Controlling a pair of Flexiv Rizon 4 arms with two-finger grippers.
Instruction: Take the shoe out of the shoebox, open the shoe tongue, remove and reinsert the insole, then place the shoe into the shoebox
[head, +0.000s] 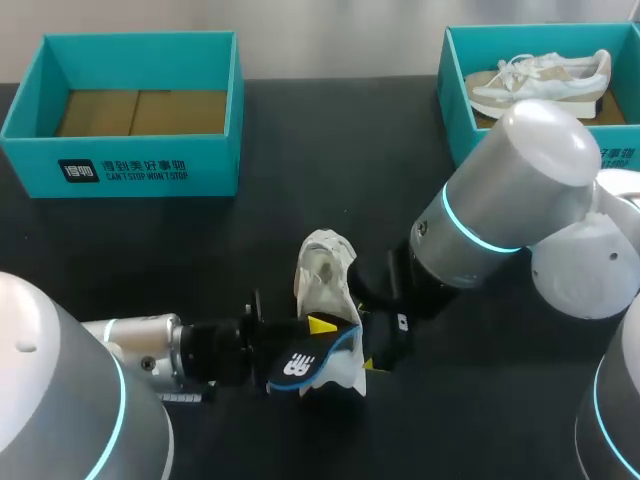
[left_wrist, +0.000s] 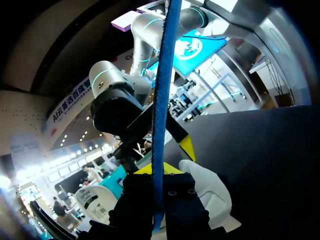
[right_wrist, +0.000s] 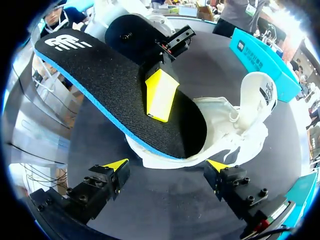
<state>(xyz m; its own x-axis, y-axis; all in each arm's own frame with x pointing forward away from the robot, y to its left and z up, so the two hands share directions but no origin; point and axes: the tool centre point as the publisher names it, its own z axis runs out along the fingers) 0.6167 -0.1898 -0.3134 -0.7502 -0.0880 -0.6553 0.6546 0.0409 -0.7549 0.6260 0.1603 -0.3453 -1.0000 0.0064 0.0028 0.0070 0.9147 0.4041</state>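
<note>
White shoe (head: 323, 275) rests on the table (head: 150, 240), toward the middle of its near edge, tongue pulled up. Black insole (head: 305, 365), blue-edged with a white logo, has one end in the shoe's opening and the rest raised clear. Left gripper (head: 318, 325) is clamped on the insole, one finger on each face. Right gripper (right_wrist: 167, 164) is just beside the shoe, fingers spread wide, holding nothing. The table is matt black. A teal shoebox (head: 120, 165) stands at the far left corner. Another teal shoebox (head: 452, 90) at the far right corner holds a second shoe (head: 540, 80).
</note>
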